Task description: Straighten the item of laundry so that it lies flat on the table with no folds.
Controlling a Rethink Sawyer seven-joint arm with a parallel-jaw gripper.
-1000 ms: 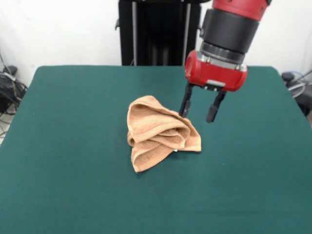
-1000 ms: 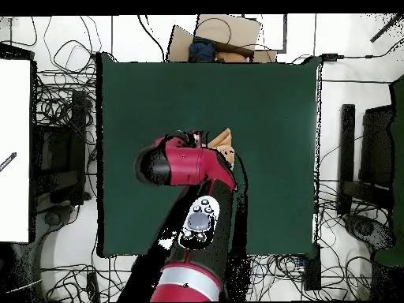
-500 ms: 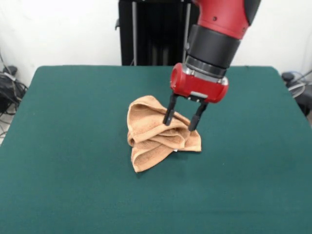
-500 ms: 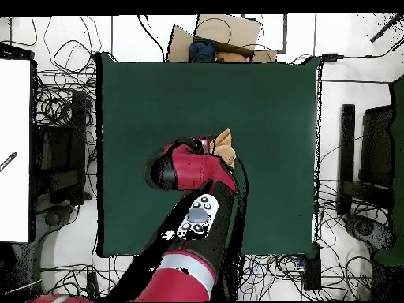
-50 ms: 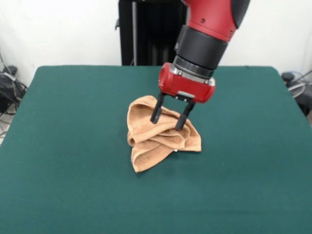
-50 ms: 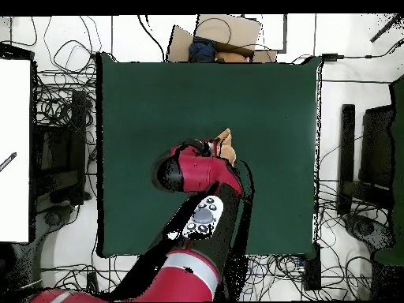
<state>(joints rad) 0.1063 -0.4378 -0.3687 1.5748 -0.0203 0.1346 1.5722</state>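
Observation:
The item of laundry [image 5: 155,134] is a light orange-tan towel, crumpled into several overlapping folds near the middle of the dark green table [image 5: 63,146]. My gripper [image 5: 169,118] hangs open directly over the towel's upper right part, its two black fingertips [image 5: 156,116] straddling a raised fold and close to the cloth. In the overhead view the red arm covers most of the towel; only a tan corner [image 6: 226,144] shows past the wrist. The gripper itself is hidden there.
A black stand [image 5: 156,31] rises behind the table's far edge. Cables lie on the floor at both sides [image 5: 9,87]. In the overhead view a cardboard box [image 6: 217,39] sits beyond the table, with cable tangles all around.
The arm has swung left and come down, from beside the towel's right edge to directly over its folds. The fingers stay open. The towel has not moved.

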